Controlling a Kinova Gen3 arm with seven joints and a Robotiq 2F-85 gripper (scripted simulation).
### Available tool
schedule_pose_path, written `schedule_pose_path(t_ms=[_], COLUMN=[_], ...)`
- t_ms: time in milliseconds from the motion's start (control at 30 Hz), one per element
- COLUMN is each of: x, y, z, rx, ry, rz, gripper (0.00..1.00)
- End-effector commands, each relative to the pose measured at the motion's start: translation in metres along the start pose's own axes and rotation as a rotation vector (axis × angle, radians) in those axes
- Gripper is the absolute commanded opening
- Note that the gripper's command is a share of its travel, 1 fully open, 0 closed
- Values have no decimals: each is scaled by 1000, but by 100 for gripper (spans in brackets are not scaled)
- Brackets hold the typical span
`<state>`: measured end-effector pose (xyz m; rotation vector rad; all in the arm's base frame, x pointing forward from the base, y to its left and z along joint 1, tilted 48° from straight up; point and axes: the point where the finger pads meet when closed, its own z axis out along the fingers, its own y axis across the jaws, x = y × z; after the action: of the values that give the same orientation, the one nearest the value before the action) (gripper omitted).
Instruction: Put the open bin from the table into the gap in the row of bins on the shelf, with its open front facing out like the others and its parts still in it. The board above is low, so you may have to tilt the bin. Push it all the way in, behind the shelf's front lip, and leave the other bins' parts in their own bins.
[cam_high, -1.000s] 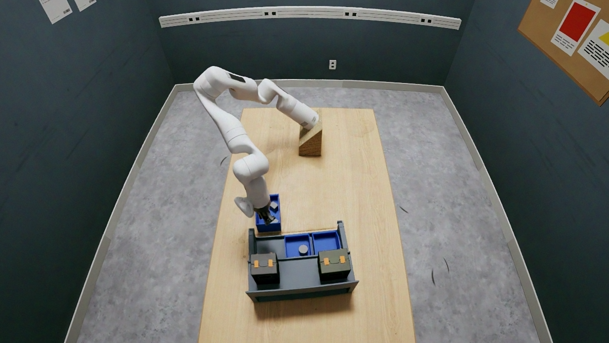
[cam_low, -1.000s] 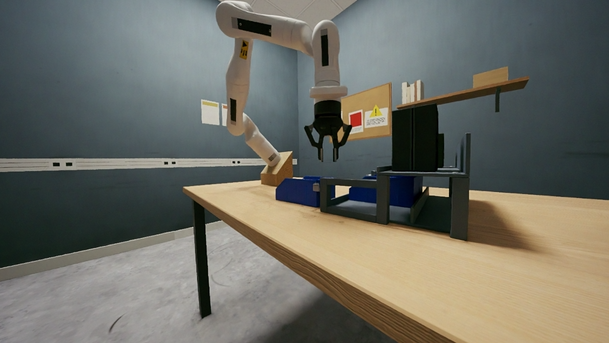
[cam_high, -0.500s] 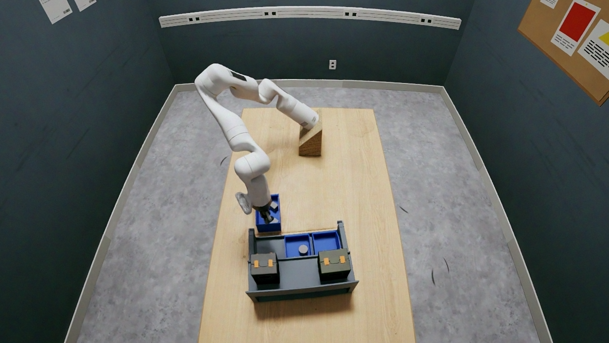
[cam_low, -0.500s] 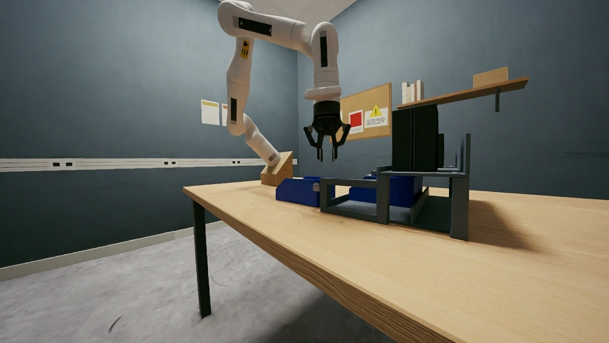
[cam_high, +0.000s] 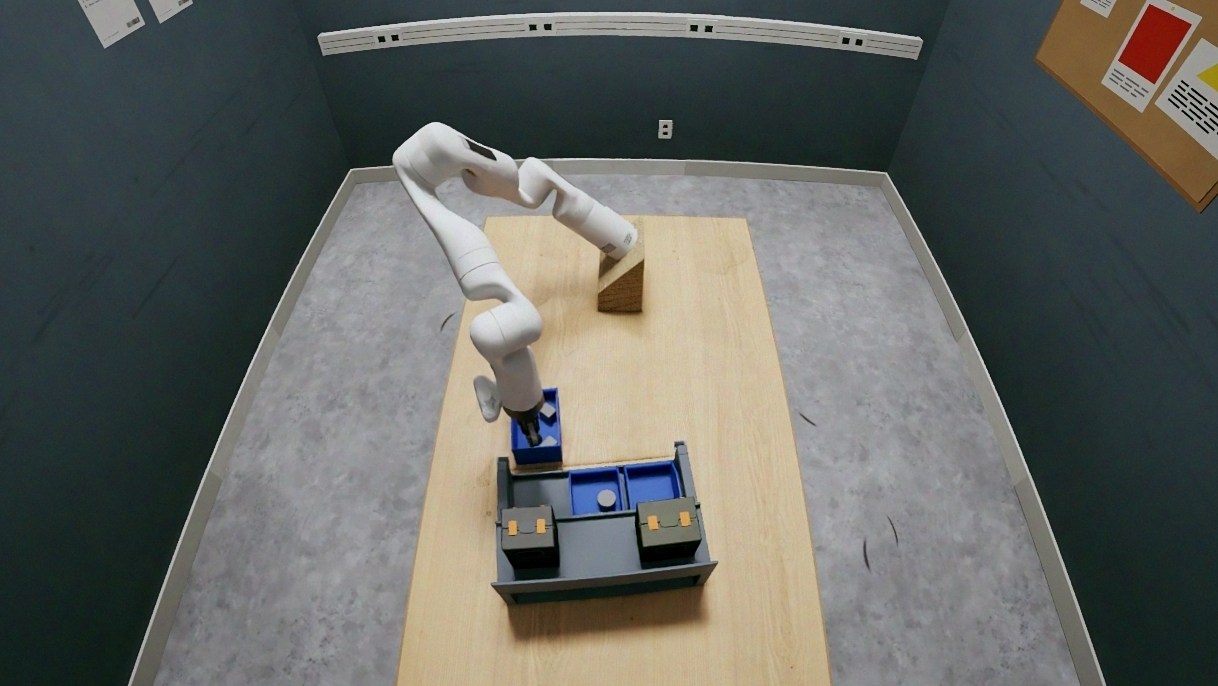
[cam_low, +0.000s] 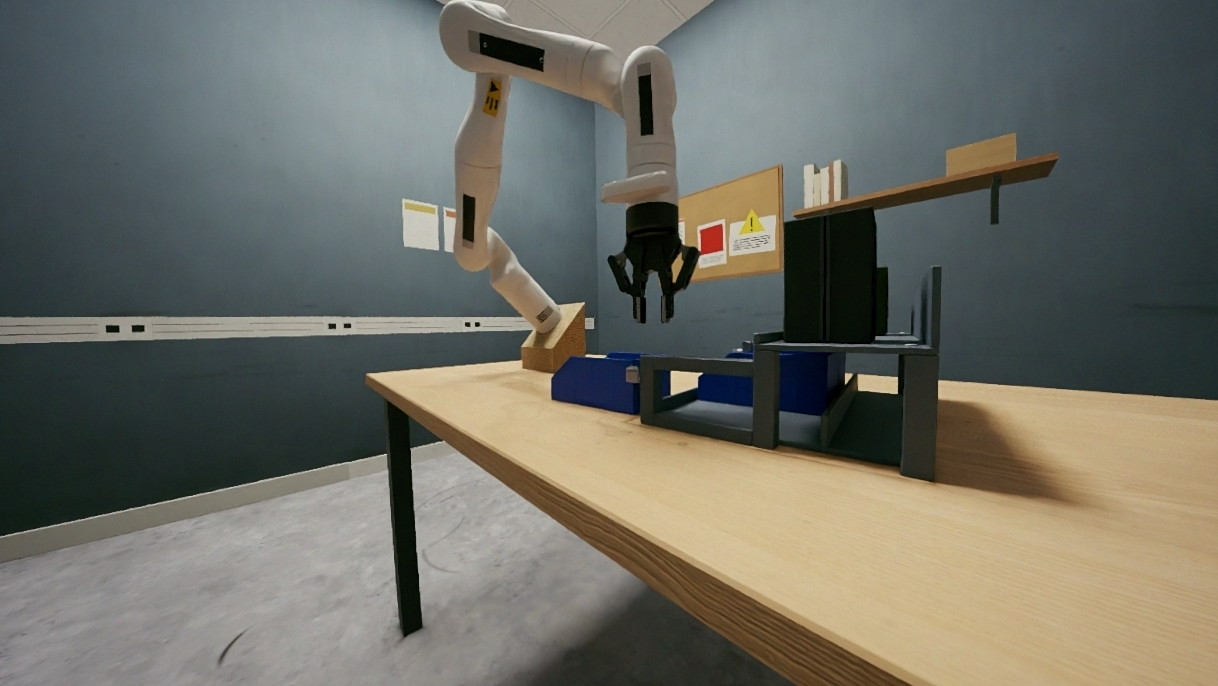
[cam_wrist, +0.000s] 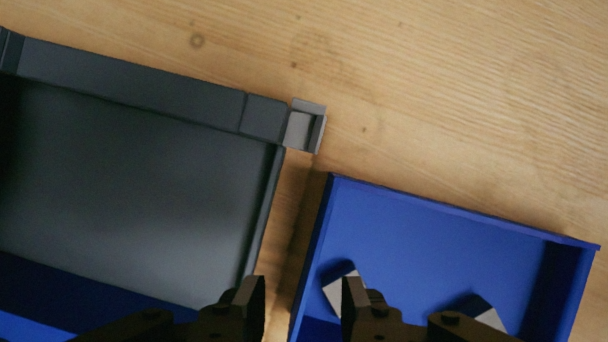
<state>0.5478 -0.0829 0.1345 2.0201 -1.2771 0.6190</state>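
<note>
From where I stand, the black hand (cam_high: 531, 432) (cam_low: 652, 308) (cam_wrist: 303, 300) hangs above the loose blue bin (cam_high: 536, 454) (cam_low: 594, 383) (cam_wrist: 425, 220), its fingers partly spread with nothing between them; that bin sits flat on the table (cam_high: 681, 357) (cam_low: 528, 426) (cam_wrist: 450, 75), just off the front of the grey shelf (cam_high: 596, 545) (cam_low: 765, 400) (cam_wrist: 135, 85), pale parts inside; over on the shelf, two other blue bins (cam_high: 596, 478) (cam_high: 652, 482) stand side by side, next to the open gap, and a dark case (cam_high: 530, 535) (cam_low: 828, 276) rests up on the board

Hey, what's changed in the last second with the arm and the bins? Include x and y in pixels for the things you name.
The gripper (cam_high: 534, 438) (cam_low: 652, 310) (cam_wrist: 303, 300) turned slightly, its wrist's side bulge swinging toward the arm's base, and the elbow shifted a little right in both room views. Nothing was grasped or released. The table bin (cam_high: 537, 455) (cam_low: 594, 383) (cam_wrist: 425, 230) and shelf (cam_high: 609, 588) (cam_low: 918, 417) (cam_wrist: 150, 85) stayed put.
</note>
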Motion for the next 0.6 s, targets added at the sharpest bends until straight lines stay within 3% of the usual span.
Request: schedule_pose_path(t_ms=[0, 67, 567], x=[-1, -2, -1], y=[0, 1, 1], z=[-1, -2, -1], rx=[2, 2, 2], ry=[0, 0, 0], rz=[144, 248, 249], gripper=[39, 39, 39])
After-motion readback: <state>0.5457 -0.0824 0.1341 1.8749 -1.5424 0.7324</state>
